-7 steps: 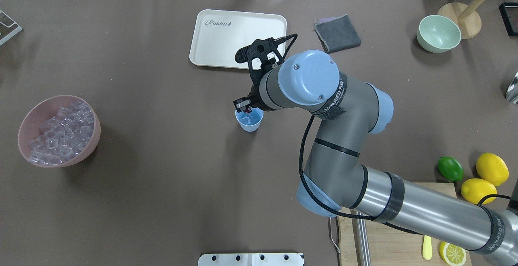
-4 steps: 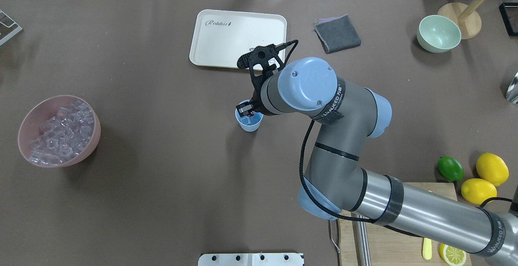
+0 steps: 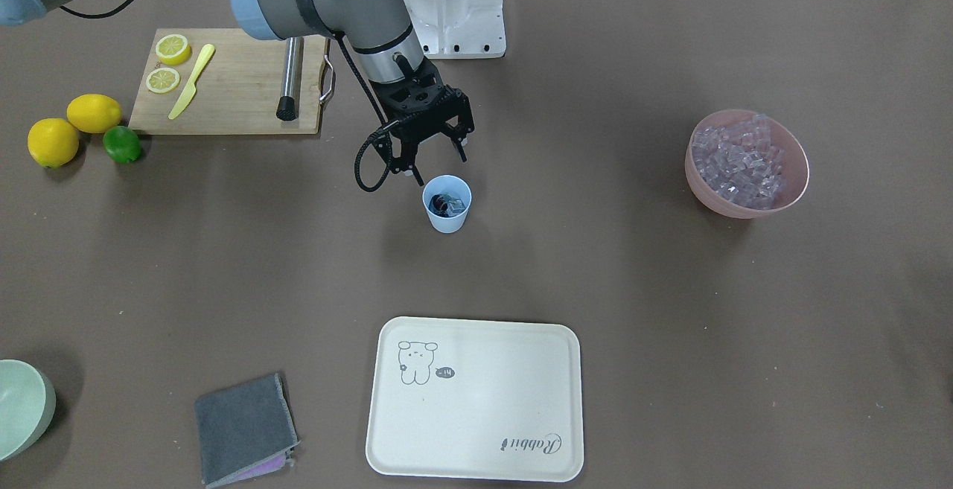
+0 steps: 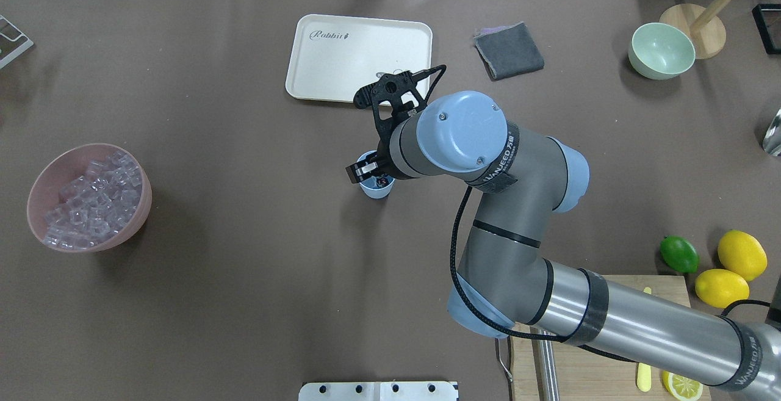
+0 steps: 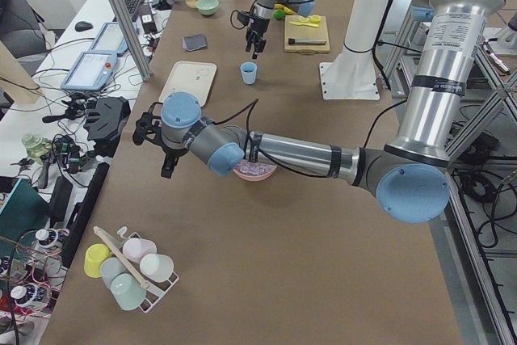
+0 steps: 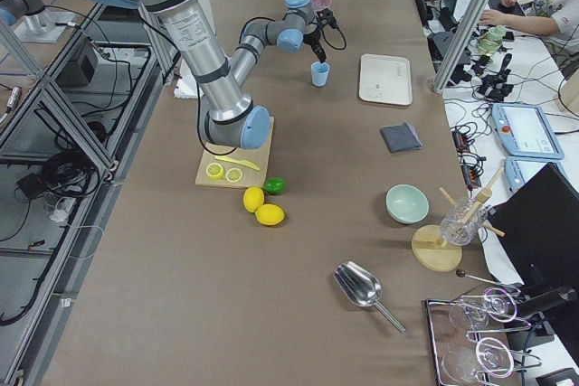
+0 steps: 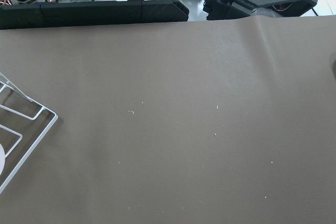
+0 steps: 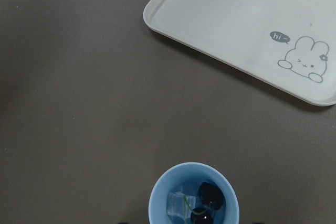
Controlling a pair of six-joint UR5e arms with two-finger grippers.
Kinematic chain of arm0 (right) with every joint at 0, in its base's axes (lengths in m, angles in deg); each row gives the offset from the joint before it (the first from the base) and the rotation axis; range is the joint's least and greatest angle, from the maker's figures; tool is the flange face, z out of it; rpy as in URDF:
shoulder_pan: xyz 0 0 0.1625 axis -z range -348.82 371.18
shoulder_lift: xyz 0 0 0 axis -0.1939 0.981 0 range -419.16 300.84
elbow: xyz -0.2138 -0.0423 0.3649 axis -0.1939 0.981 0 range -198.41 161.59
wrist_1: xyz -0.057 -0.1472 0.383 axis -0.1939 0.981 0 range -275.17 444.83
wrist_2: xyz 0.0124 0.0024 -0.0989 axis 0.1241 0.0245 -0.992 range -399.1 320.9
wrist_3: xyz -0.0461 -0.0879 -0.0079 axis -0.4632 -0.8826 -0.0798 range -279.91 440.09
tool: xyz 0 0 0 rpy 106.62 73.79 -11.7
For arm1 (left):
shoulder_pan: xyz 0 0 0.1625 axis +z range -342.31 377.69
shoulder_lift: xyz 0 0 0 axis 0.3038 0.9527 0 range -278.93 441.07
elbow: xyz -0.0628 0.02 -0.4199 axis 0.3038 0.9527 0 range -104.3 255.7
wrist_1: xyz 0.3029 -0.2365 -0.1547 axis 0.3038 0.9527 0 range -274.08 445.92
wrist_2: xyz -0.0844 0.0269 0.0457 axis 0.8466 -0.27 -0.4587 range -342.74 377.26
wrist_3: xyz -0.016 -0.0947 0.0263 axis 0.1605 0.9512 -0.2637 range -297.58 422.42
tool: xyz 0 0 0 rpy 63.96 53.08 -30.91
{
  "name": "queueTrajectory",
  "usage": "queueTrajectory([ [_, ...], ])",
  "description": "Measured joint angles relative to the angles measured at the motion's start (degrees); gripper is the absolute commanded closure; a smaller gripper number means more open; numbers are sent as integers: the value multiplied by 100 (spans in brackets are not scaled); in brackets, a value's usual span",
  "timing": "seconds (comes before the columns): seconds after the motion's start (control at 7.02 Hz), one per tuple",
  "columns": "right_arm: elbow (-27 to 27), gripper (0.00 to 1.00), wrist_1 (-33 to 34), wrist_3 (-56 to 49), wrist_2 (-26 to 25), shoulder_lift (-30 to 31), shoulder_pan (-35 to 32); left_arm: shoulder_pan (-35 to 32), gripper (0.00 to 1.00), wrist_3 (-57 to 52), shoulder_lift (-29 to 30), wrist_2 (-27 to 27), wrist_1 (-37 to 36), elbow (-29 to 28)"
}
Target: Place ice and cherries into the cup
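Note:
The light blue cup [image 3: 447, 210] stands upright mid-table; it also shows in the overhead view [image 4: 376, 188]. In the right wrist view the cup [image 8: 193, 195] holds the dark cherries [image 8: 211, 195] with a green stem and one clear ice cube [image 8: 178, 204]. My right gripper [image 3: 437, 164] hangs just above the cup's robot-side rim, open and empty. More ice [image 3: 737, 161] fills the pink bowl [image 3: 700, 184]. My left gripper [image 5: 160, 136] shows only in the exterior left view, over the table's left end; it is open.
A cream tray [image 3: 476, 400] lies beyond the cup on the operators' side, with a grey cloth [image 3: 242, 429] and a pale green bowl [image 3: 22, 407] near it. A cutting board [image 3: 231, 87] with lemon slices, two lemons and a lime [image 3: 121, 144] lies by the robot's right.
My right gripper dipped over the cup with the cherries, opened, and shifted slightly toward the robot. The cherries now lie in the cup.

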Motion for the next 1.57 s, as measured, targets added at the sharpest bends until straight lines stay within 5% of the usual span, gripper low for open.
queueTrajectory([
  [0.28,-24,0,18,-15,112,10,-207,-16,2,51,3,-2,0,1],
  [0.57,-50,0,43,-74,755,178,-878,-68,2,68,64,-15,-35,-2],
  [1.0,-224,0,59,-654,1895,782,-2221,-263,2,36,236,6,-420,-93],
  [1.57,-559,0,141,-950,2510,1896,-3450,-578,2,8,819,32,-1255,-411],
])
